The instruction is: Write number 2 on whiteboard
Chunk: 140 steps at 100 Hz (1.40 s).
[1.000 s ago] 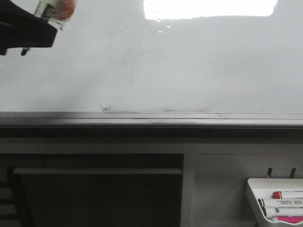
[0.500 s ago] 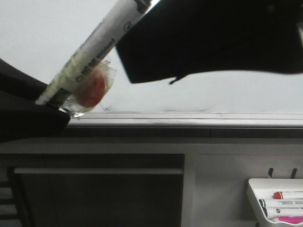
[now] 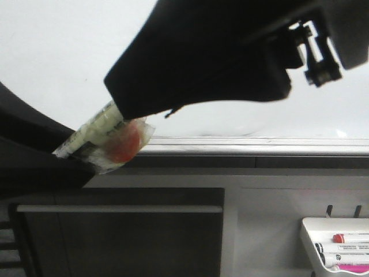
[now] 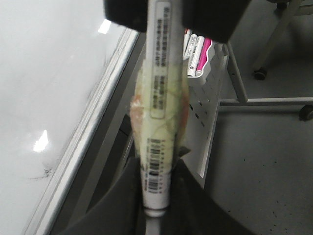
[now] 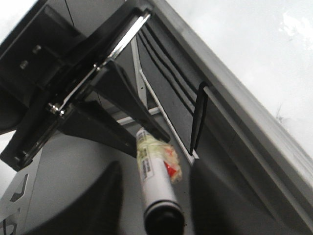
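Left jaws clamp the marker (image 4: 160, 122) by its lower barrel; right jaws (image 5: 159, 223) are still open around its other end, probably the cap. We judge this as uncapping or a handover, with writing not yet begun. Next we need the right jaws closed and a straight pull along the barrel, then the tip brought to the whiteboard (image 3: 52, 63). The board is glossy white, grey-rimmed, faintly smudged, directly behind both arms. No number 2 visible on it yet.

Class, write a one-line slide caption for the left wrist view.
The left gripper grips a tape-wrapped marker whose far end sits in the open right gripper, beside the whiteboard.
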Tool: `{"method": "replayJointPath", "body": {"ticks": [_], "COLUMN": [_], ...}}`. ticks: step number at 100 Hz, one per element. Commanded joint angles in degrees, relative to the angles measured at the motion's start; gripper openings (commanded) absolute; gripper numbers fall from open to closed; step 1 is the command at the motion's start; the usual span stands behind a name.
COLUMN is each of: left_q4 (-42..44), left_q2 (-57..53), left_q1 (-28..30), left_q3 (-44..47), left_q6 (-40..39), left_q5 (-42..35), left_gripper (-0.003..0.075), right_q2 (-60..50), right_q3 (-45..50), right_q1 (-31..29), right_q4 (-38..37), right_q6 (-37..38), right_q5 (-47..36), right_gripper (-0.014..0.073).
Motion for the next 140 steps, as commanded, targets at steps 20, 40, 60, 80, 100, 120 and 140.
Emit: {"method": "replayJointPath", "body": {"ticks": [20, 40, 60, 80, 100, 120, 140], "left_q4": [-0.4, -1.05, -13.98, -17.22, -23.09, -25.6, -25.6], "left_q2": [-0.49, -4.97, -13.66, -19.37, -19.68, -19.68, -19.68], "left_q1": [-0.47, 2.95, 13.21, 20.81, 22.15, 22.15, 22.15], "left_q3": [-1.58, -2.79, -3.98, -3.98, -3.98, -3.98, -3.98], "left_q6": [-0.35, -0.35, -0.45, -0.45, -0.45, -0.57, -0.57], "left_q5": [-4.49, -2.2, 3.42, 1.11, -4.07, -6.37, -7.32], "left_gripper": [-0.0007, 0.0221, 0.0368, 0.0231, -0.0019, -0.0019, -0.0019], "right_q2": [-0.68, -0.79, 0.8, 6.19, 11.66, 16.71, 18.01], "right_q3": [-2.03, -2.93, -8.77, -15.53, -20.64, -24.16, -27.44], "right_q1": [-0.05, -0.91, -6.63, -13.56, -16.19, -17.37, -21.55], "right_q4": [0.17, -3.59, -3.59, -3.59, -5.37, -6.91, -7.16], "right_q6": [-0.64, -1.11, -1.11, -1.11, -1.11, -1.11, -1.11], "right_q5": [-1.64, -2.92, -3.17, -2.94, -2.15, -2.41, -1.24], "right_gripper": [-0.0071, -0.0071, -0.0071, -0.0071, -0.007, -0.0067, -0.0067]}}
